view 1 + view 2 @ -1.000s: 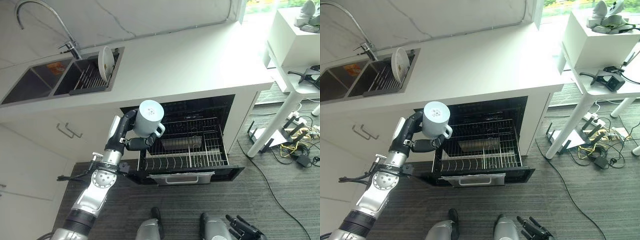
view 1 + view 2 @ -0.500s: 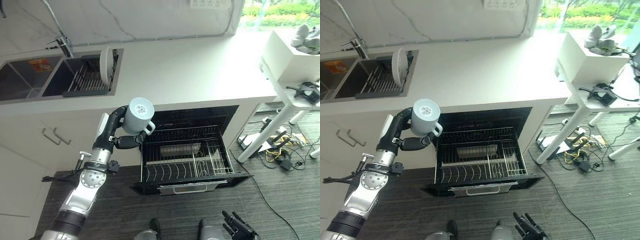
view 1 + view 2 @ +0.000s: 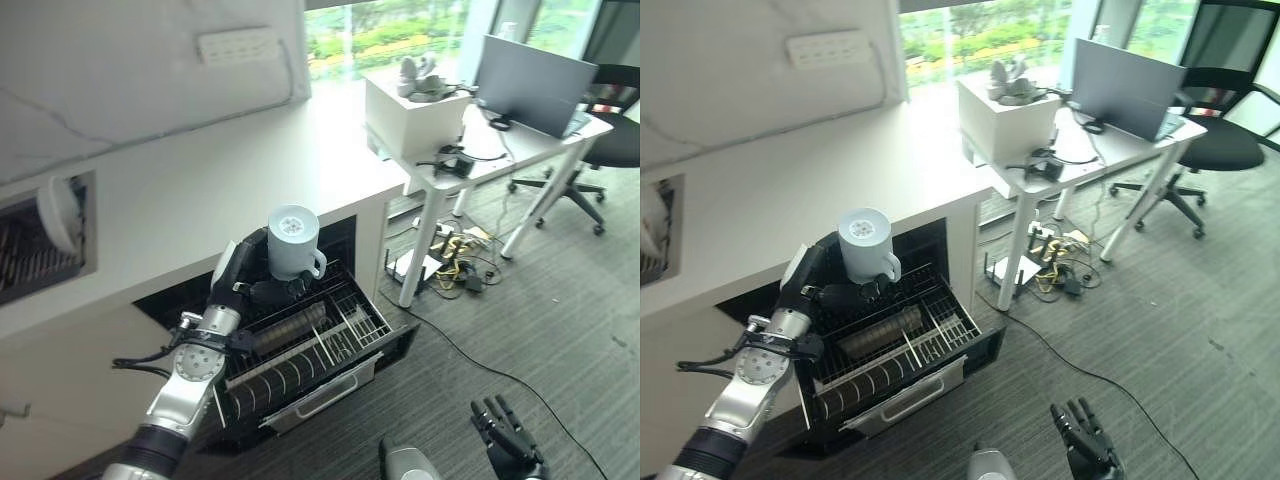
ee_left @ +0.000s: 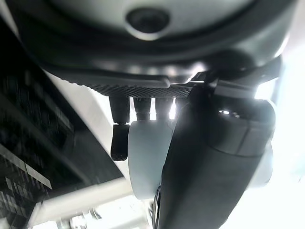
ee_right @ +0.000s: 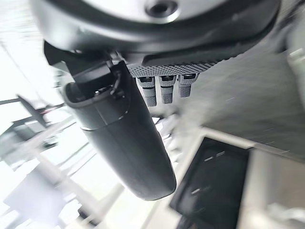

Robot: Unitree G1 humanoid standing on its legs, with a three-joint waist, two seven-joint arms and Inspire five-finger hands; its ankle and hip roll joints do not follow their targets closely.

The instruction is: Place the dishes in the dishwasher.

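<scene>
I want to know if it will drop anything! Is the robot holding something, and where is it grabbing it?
Yes. The left robot hand holds a pale mug upside down, gripping its lower body. The right robot hand holds nothing.

left hand [image 3: 830, 293] gripping upturned mug [image 3: 866, 245], above open dishwasher rack [image 3: 890, 345]

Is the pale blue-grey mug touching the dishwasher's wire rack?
Apart. The left eye view shows the mug gripped in the left hand, held above the rack.
</scene>
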